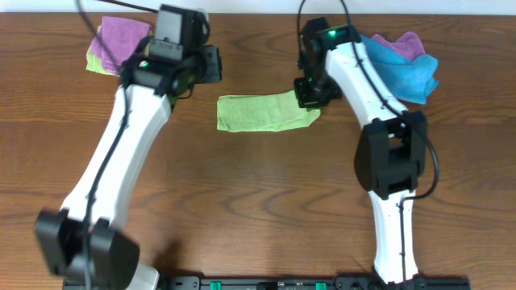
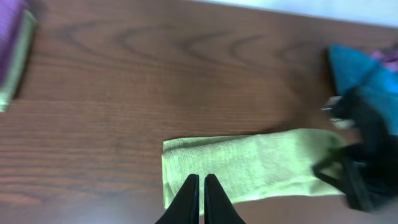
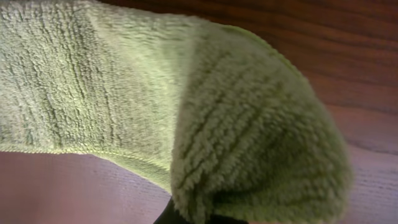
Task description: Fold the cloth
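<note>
Green cloth (image 3: pixel 249 143) mostly hiding right jaws pinching it, left jaws pressed together

Soft even light, blurry wrist views

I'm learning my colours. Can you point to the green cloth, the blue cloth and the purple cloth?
green cloth (image 1: pixel 262 112): overhead view, middle of the folded strip
blue cloth (image 1: pixel 411 76): overhead view, middle of the crumpled heap
purple cloth (image 1: pixel 121 33): overhead view, its bare top face
</note>
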Robot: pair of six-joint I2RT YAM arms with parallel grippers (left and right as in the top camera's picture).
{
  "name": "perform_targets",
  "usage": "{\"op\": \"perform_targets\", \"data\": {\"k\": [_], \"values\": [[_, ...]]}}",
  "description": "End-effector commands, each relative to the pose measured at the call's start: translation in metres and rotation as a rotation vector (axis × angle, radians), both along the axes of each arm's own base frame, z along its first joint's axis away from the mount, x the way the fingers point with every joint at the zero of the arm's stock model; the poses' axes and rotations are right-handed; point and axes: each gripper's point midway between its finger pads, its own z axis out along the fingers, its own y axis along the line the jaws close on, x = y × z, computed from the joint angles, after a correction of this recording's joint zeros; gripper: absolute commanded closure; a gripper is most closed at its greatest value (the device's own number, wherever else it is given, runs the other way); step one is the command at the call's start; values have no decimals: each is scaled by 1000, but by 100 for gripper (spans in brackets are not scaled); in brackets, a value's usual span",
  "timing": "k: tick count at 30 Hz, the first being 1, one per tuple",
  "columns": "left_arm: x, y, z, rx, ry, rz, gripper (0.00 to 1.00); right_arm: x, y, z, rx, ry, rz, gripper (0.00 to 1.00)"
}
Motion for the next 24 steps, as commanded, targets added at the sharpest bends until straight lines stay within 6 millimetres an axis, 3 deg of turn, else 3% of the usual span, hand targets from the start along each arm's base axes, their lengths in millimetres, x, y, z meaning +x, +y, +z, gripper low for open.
{"op": "perform_targets", "data": {"k": [1,7,11,17,24], "values": [[-20,15,46,16,-93,9,94,1,10,1,-138,-62,7,98],[-68,52,118,69,-263,94,94,-5,42,4,-239,-142,90,98],[-107,64,150,65,-332,108,94,-8,62,14,-306,-214,140,99],[-146,73,158,65,-329,107,94,-8,100,36,-318,-329,207,99],[-172,78,166,57,-346,104,94,-13,139,36,-228,-371,250,98]]}}
